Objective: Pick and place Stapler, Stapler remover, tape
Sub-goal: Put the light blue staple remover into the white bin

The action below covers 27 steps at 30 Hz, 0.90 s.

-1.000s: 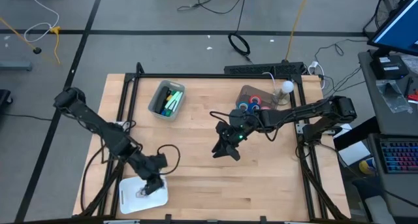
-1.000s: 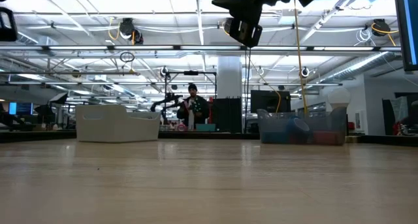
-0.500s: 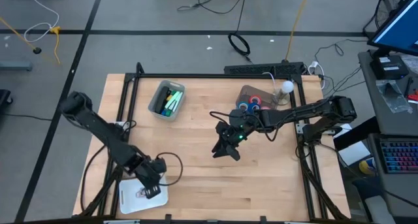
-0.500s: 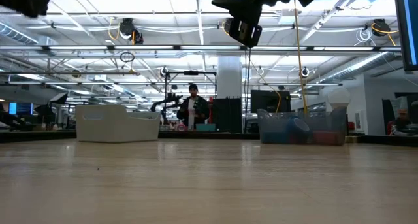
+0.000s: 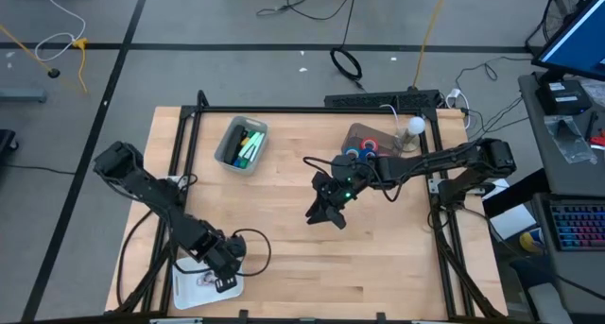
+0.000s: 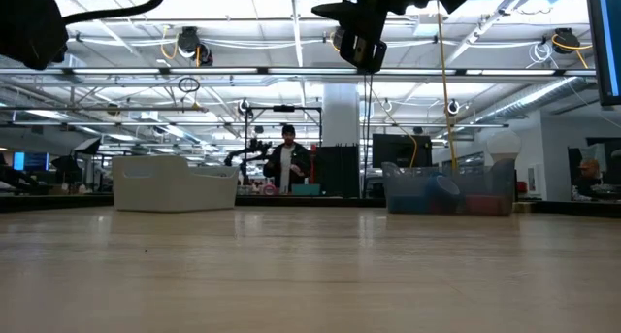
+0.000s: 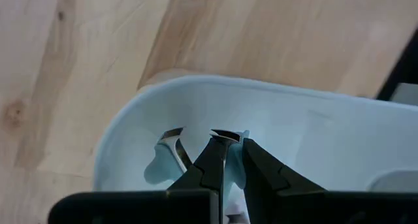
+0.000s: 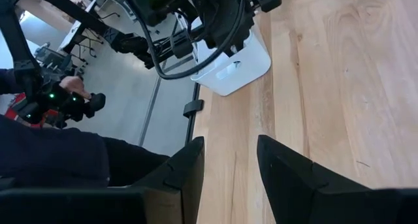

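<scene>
My left gripper (image 7: 236,142) reaches down into the white bin (image 5: 189,288) at the table's near left and is shut on the stapler remover (image 7: 172,144), a small thing with curved metal claws. Mid-table, my right gripper (image 5: 321,218) hangs open well above the wood, with nothing between its fingers (image 8: 189,165). The tape rolls (image 5: 364,152), red and blue, lie in a brown tray (image 5: 352,133) at the far right. I cannot make out the stapler; a small thing (image 5: 202,279) lies on the bin's floor. My left gripper comes steeply from above. A metal edge of the stapler remover (image 7: 226,136) sits right at its fingertips, and one curved claw (image 7: 171,143) sticks out beside one finger. The fingers hide the rest of the hold. The remover hangs inside the bin, above its floor.
A clear bin (image 5: 241,143) with green and yellow things stands at the far left. A white bulb-shaped thing (image 5: 414,126) is beside the tray. A black frame (image 5: 284,110) edges the table. People work in the room beyond.
My left gripper has sunk toward the table's near edge into the white bin and has tipped to point more steeply down, staying shut.
</scene>
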{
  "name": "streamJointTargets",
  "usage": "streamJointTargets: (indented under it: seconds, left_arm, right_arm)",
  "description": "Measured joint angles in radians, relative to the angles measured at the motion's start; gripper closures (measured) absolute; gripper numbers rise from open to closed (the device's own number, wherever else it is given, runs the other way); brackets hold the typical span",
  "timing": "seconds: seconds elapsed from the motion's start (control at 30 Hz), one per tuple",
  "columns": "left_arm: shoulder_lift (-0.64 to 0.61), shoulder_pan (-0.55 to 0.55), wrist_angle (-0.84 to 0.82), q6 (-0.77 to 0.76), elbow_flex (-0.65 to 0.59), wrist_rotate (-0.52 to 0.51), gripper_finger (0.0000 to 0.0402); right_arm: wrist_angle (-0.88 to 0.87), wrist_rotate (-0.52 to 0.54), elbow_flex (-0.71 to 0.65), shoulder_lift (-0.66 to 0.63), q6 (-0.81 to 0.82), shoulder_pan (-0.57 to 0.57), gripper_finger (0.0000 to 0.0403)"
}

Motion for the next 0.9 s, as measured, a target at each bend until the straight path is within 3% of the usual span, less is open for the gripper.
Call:
streamJointTargets:
  seconds: [0.2, 0.57, 0.9]
  left_arm:
    - [0.025, 0.0, 0.011, 0.0, 0.002, -0.001, 0.0371]
    - [0.029, 0.0, 0.017, 0.007, 0.0, -0.04, 0.0324]
    - [0.03, 0.0, 0.059, 0.015, -0.001, -0.034, 0.0319]
  right_arm:
    - [0.001, 0.0, 0.0, 0.0, 0.0, 0.0, 0.0268]
    - [0.007, -0.003, 0.0, 0.0, 0.004, 0.001, 0.0273]
    - [0.008, -0.004, 0.0, 0.0, 0.004, 0.001, 0.0273]
